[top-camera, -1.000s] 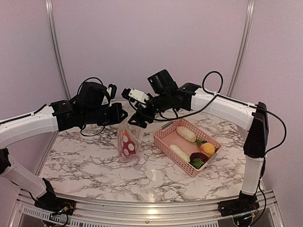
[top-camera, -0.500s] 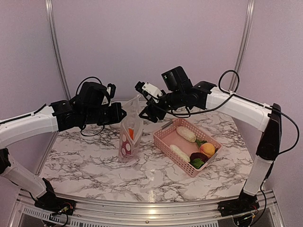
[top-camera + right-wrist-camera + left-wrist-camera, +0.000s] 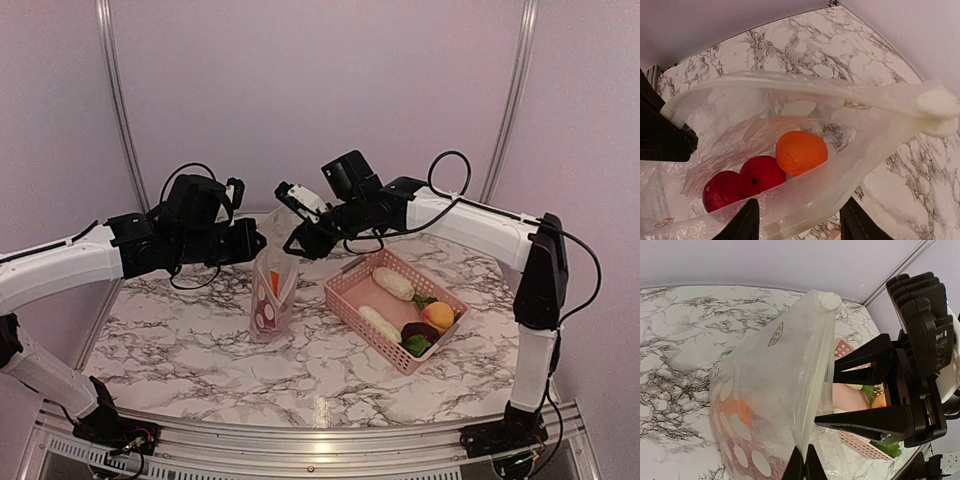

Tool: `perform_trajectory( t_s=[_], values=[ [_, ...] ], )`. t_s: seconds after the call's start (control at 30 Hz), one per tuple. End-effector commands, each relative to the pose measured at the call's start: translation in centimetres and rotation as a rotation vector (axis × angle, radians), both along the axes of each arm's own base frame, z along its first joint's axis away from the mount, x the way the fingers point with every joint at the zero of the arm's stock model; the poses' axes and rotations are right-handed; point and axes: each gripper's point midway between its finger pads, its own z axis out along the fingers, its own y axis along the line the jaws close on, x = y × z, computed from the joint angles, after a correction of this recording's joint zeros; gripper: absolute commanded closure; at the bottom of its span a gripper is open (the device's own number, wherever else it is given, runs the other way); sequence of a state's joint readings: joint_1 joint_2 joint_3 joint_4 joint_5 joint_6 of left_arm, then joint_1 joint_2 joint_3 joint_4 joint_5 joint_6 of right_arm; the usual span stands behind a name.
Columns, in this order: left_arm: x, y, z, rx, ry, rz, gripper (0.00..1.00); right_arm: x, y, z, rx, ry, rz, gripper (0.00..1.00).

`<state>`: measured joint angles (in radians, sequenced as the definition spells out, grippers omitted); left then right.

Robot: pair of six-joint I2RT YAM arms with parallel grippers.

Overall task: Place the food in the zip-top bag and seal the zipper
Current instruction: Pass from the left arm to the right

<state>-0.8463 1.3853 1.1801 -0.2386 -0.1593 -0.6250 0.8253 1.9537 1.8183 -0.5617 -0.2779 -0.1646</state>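
The zip-top bag (image 3: 272, 298) stands upright on the marble table, its mouth open. My left gripper (image 3: 255, 243) is shut on the bag's top edge (image 3: 802, 460), by the whitish zipper (image 3: 816, 380). My right gripper (image 3: 298, 240) hangs over the mouth with its jaws apart. The near bag wall (image 3: 805, 200) lies between its fingers (image 3: 746, 220). Inside the bag lie an orange piece (image 3: 801, 151) and two red pieces (image 3: 762, 172). The rest of the food sits in the pink basket (image 3: 345, 297): white oblong pieces (image 3: 393, 283), a peach one (image 3: 437, 316), a dark purple one (image 3: 418, 330), a green leafy one (image 3: 418, 345).
The pink basket stands just right of the bag, close to the right gripper's fingers (image 3: 860, 422). Vertical metal rails (image 3: 118, 100) run up the back wall. Bare marble (image 3: 180, 350) lies left of and in front of the bag.
The right gripper lifted back from the bag's mouth, then returned toward it with narrower jaws. An orange piece now shows in the bag. The left gripper held still.
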Motion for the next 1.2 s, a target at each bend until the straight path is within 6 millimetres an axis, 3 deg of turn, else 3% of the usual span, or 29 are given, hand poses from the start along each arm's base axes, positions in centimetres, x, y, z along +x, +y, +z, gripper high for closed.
perform_trajectory(
  t_s=[0.0,0.1,0.23,0.33,0.47,1.0,1.07,1.17],
  values=[
    [-0.5,0.7,0.3,0.018,-0.012,0.006,1.0,0.5,0.6,1.8,0.036,0.012,-0.028,0.7],
    [-0.4,0.9,0.1,0.03,-0.015,0.011,1.0,0.4,0.2,2.9,0.047,-0.002,-0.039,0.9],
    [0.0,1.8,-0.2,0.075,-0.02,0.055,1.0,-0.7,-0.4,4.5,0.087,0.003,-0.031,0.98],
    [0.1,1.6,-0.6,0.085,-0.012,0.049,0.74,-1.6,-0.5,5.1,0.115,0.02,-0.015,1.0],
    [-0.4,0.1,-1.1,0.063,0.029,-0.019,0.61,-1.4,-0.5,5.3,0.122,0.023,-0.022,1.0],
    [-3.3,-2.1,-2.0,0.046,0.121,-0.114,0.55,-0.2,-0.7,5.5,0.133,0.021,-0.062,1.0],
    [-3.2,-1.8,-2.1,0.059,0.121,-0.093,0.59,-0.2,-0.7,5.5,0.132,0.02,-0.062,1.0],
    [-3.0,-1.1,-2.3,0.085,0.122,-0.06,0.75,-0.1,-0.8,5.4,0.127,0.016,-0.066,1.0]
  ],
)
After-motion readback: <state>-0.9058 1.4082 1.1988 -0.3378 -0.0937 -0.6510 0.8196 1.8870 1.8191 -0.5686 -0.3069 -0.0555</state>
